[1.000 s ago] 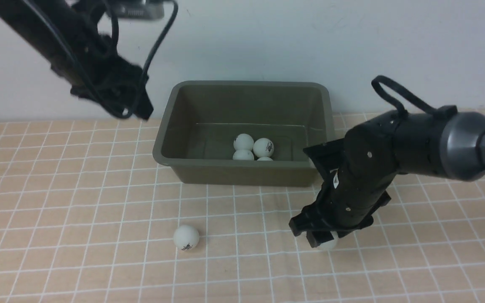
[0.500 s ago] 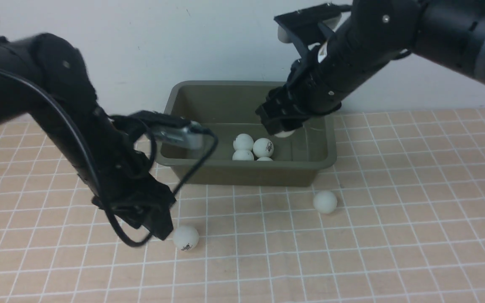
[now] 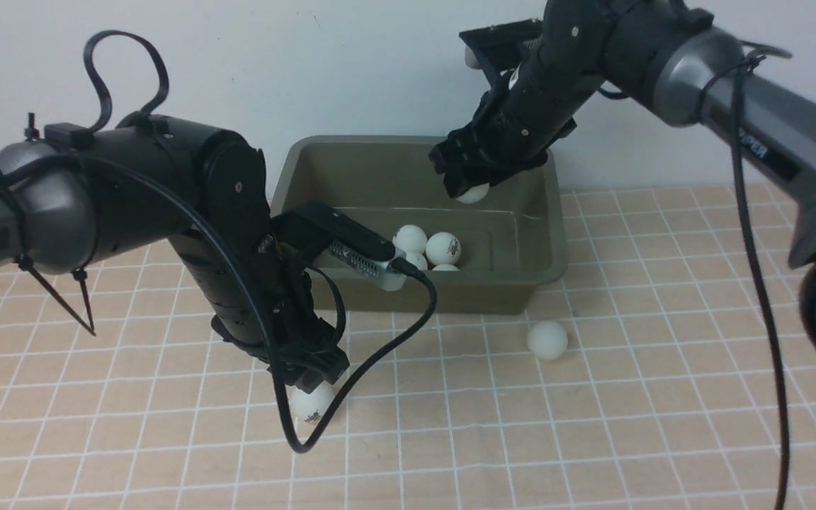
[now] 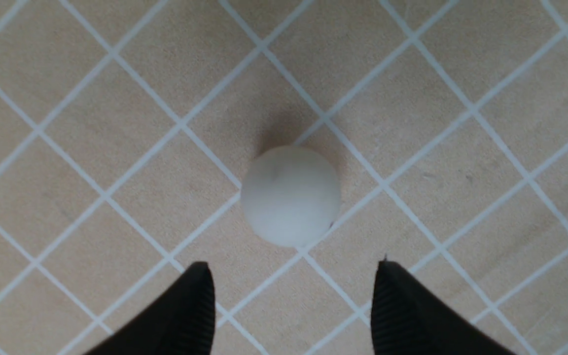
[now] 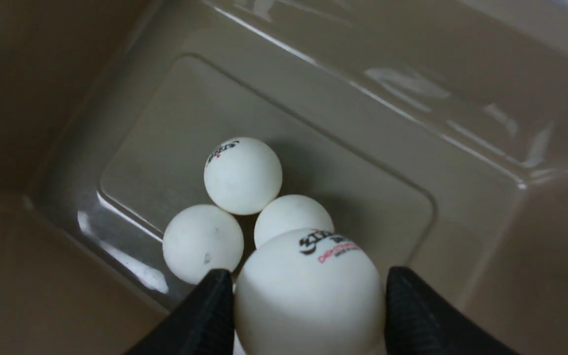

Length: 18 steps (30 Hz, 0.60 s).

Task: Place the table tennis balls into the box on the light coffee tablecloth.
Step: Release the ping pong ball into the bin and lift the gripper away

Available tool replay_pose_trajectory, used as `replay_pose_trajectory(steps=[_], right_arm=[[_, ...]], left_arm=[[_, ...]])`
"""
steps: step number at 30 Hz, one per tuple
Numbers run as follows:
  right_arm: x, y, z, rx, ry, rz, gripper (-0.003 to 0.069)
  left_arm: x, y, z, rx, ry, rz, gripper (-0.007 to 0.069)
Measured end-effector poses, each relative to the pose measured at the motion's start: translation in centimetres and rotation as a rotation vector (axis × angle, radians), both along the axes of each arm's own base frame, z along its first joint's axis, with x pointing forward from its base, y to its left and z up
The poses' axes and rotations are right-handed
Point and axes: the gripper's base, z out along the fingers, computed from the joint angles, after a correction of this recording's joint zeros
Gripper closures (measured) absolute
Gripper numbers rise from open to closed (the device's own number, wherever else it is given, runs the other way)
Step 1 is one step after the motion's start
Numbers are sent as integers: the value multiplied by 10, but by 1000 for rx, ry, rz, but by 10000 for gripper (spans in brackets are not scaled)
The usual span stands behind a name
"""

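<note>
**Over the box [image 3: 418, 144]: one ball pinched, another lined up**

High above the olive tub's hollow, toward one o'clock, the right gripper [image 3: 466, 185] hangs with its fingers clamped on the pinched ball [image 3: 474, 193]. The right wrist view gives it away: the black fingertips [image 5: 212, 310] press on either side of that white ball, with its dark and red logo facing the camera. Down on the box floor sits the cluster of balls [image 3: 443, 248], at least three of them, touching one another. In the front view they lie toward the six o'clock wall, a little right of the middle.

Now to seven o'clock from the box! The left gripper [image 3: 312, 374] is down low over the light coffee tablecloth [image 3: 663, 425], its fingers spread wide with nothing between them. From the left wrist camera, the near ball [image 4: 290, 195] rests on the grid just beyond the two tips, centred on the gap and untouched. Whether the tips meet the cloth, I cannot tell.

And at five o'clock from the box, the stray ball [image 3: 547, 339] sits alone on the cloth, near the front wall but apart from it.
</note>
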Motion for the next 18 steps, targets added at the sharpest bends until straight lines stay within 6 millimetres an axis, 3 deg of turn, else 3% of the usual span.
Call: replay_pose_trajectory(steps=[4,12,18], right_arm=[[5,3,-16,6,41,10,299],[6,4,-17,3,37,30,295],[5,4,-17,0,42,34,187]], left_arm=[[4,-2,-12,9,20,0,270],[6,-3,-16,-1,20,3,270],[5,-7,-19,-30,38,-22,270]])
